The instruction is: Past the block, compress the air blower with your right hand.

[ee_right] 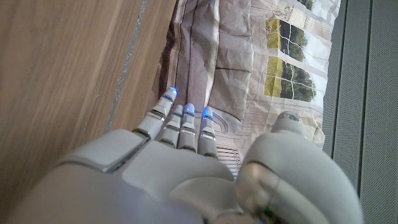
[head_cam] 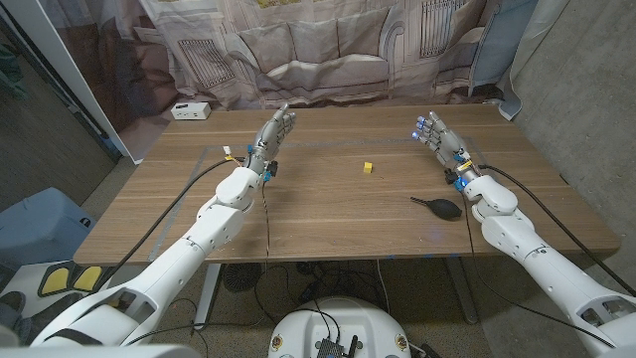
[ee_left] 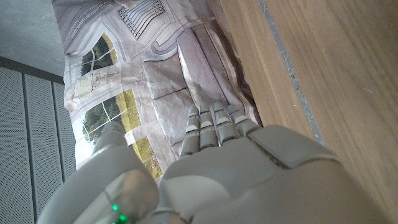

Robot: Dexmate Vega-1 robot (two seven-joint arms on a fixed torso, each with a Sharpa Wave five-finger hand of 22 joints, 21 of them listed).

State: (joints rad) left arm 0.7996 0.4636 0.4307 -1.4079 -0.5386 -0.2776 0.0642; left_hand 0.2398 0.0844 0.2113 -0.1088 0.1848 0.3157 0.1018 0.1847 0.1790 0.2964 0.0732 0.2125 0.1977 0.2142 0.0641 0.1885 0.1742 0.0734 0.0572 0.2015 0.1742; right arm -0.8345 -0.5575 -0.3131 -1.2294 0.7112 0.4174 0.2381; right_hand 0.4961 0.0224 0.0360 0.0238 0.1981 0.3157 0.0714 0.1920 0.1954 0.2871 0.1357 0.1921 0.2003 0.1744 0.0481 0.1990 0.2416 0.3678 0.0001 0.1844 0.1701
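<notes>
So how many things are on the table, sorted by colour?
Yellow: 1, the small block
Black: 1, the air blower
White: 1, the box at the far corner
Total: 3

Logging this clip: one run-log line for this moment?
left hand open, raised | right hand open, raised | air blower untouched on table | block mid-table

text: none legible | labels: none | brands: none | numbers: none | signs: none
</notes>
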